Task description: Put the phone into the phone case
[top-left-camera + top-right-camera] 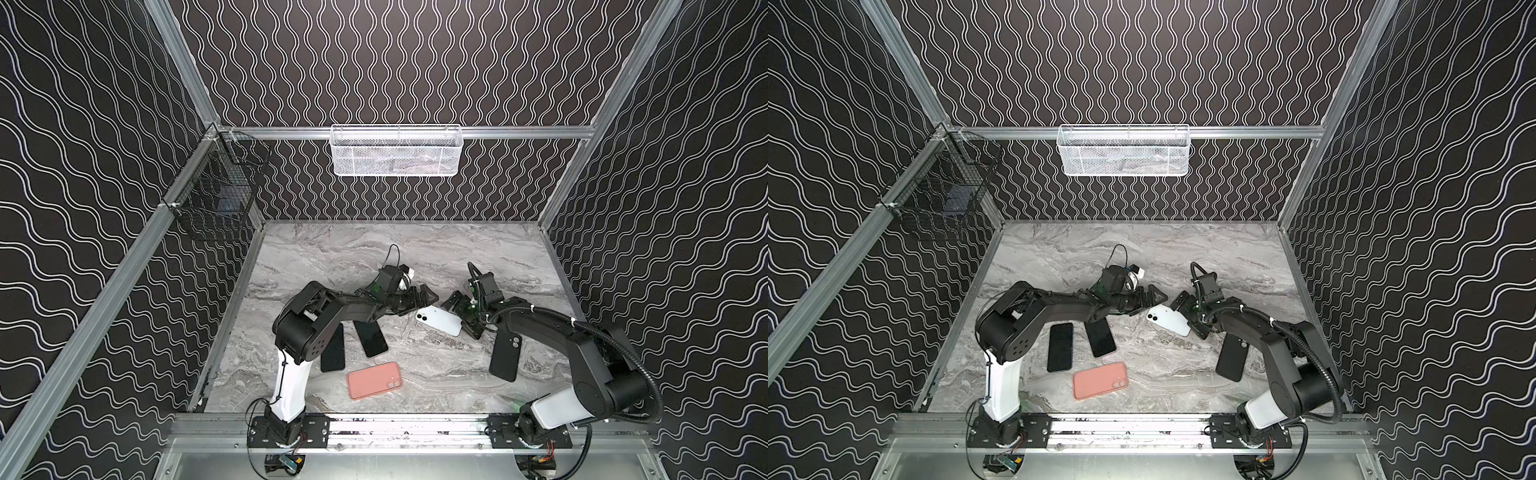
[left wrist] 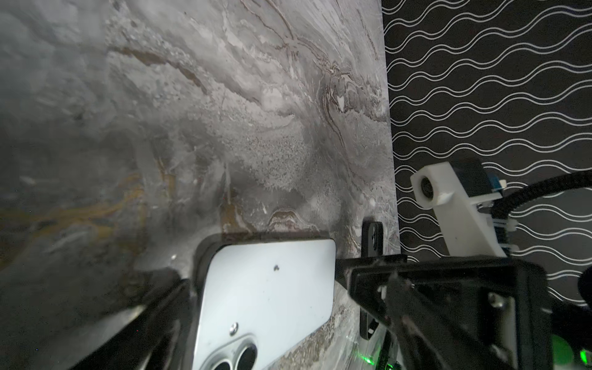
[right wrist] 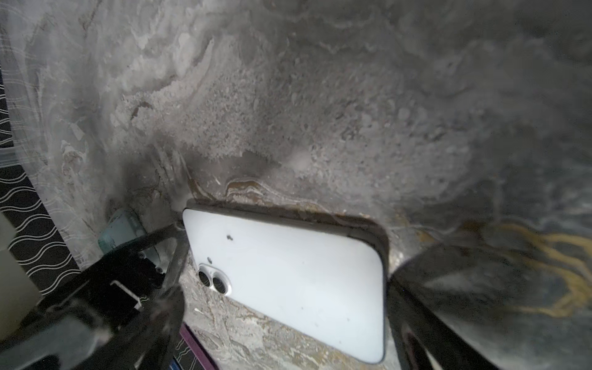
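A white phone [image 1: 440, 322] [image 1: 1169, 320] lies back up on the marble table, mid-right, with its twin lenses toward the left. My left gripper [image 1: 419, 303] [image 2: 262, 278] stands open at the lens end. My right gripper [image 1: 461, 316] [image 3: 288, 256] stands open at the other end. In both wrist views the phone [image 2: 266, 294] [image 3: 288, 288] lies flat between spread fingers. A salmon-pink phone case [image 1: 374, 380] [image 1: 1099, 380] lies near the front, back up. A black phone case [image 1: 505, 357] [image 1: 1232, 357] lies under the right arm.
Two dark phones [image 1: 333, 351] [image 1: 372, 338] lie side by side under the left forearm. A white mesh basket [image 1: 396, 150] hangs on the back rail and a black wire basket [image 1: 216, 187] on the left rail. Patterned walls enclose the table.
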Controlling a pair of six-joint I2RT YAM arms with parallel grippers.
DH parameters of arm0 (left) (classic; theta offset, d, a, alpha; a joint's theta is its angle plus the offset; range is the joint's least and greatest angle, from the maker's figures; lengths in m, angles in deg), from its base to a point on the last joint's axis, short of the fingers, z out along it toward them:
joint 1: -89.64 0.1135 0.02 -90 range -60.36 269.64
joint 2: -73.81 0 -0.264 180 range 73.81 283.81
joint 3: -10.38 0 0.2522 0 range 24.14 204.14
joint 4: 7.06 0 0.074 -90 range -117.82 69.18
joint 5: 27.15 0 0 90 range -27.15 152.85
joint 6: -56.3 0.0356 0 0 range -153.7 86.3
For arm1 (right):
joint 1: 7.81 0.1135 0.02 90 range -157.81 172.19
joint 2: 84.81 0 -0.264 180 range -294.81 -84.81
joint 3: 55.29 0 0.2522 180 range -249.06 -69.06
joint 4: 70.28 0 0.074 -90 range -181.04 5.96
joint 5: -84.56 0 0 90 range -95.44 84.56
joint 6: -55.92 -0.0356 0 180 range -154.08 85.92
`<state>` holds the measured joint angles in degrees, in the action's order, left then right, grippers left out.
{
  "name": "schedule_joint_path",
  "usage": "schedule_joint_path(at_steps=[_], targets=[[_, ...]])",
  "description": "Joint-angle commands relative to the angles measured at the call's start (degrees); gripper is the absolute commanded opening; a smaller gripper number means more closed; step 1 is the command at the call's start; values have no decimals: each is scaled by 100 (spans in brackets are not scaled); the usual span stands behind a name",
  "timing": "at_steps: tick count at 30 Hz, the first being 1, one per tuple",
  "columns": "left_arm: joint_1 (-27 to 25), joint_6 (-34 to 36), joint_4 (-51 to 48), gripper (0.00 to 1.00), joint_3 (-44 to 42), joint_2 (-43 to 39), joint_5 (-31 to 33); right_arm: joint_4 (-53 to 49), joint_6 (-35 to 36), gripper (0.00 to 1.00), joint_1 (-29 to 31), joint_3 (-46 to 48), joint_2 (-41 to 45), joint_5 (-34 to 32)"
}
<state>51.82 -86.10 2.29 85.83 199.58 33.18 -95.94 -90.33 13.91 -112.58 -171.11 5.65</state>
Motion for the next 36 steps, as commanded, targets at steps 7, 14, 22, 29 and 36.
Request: schedule_joint_path(at_steps=[7,14,22,29,36], targets=[[32,-226,-1360,98,-94,95,-247,-294,538,100,26,-166,88,395],[27,-345,-1145,98,-231,124,-362,299,604,99,26,-15,240,669],[26,-345,-1143,97,-321,88,-289,434,885,99,26,-202,571,874],[29,-393,-1014,97,-391,119,-313,661,1161,96,26,-321,610,1301],[28,-420,-940,97,-420,140,-337,684,1381,93,26,-499,803,1413]])
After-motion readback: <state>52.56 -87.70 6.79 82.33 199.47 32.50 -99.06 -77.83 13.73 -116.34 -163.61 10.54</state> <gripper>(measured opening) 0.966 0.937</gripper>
